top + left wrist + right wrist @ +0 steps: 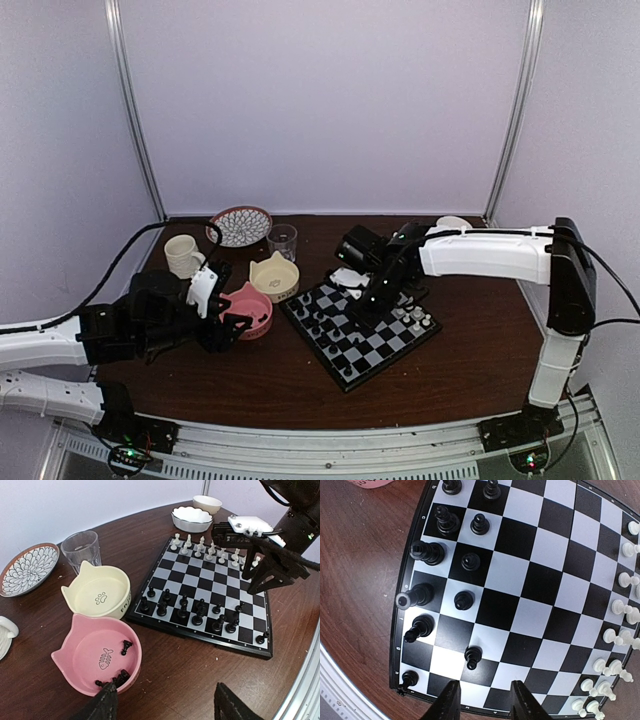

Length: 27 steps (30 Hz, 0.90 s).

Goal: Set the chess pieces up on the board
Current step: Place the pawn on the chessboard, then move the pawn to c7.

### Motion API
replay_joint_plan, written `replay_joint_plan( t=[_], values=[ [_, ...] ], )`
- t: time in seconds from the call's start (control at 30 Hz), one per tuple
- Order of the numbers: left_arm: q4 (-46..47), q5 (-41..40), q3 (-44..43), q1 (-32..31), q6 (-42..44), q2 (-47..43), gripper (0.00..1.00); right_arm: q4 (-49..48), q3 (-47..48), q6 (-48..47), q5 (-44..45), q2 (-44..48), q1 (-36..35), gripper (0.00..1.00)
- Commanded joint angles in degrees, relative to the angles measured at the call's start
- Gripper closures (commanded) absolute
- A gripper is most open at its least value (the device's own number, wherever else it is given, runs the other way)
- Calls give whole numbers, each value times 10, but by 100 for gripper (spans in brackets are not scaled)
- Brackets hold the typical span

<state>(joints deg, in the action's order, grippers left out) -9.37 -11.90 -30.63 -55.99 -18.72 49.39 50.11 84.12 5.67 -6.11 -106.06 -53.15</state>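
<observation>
Showing black chess pieces (464, 600) in two rows along one edge of board (540, 585), nearest just beside spread empty right end effector (486, 689), left end effector (165, 696) spread by pink bowl (80, 652)

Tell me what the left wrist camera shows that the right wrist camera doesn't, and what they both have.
Only the left wrist view shows the pink bowl with loose black pieces lying in it, the cream bowl, the glass, the patterned plate and the open left gripper. Only the right wrist view shows the small markings on the board border and the empty gap inside the open right gripper. Both show the board, with standing black pieces along one side and white pieces opposite.
</observation>
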Motion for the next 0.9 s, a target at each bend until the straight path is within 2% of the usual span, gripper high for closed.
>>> replay_joint_plan(
  t=[0.0, 0.3, 0.87],
  values=[
    [-6, -24, -7, 0, -3, -5, 33, -21, -5, -4, 38, -19, -13, 64],
    [-23, -42, -14, 1, -12, -10, 30, -33, -3, -1, 43, -42, -16, 69],
    [-37, -42, -26, 1, -26, 5, 30, -43, -18, 2, 31, -53, -17, 74]
  ],
)
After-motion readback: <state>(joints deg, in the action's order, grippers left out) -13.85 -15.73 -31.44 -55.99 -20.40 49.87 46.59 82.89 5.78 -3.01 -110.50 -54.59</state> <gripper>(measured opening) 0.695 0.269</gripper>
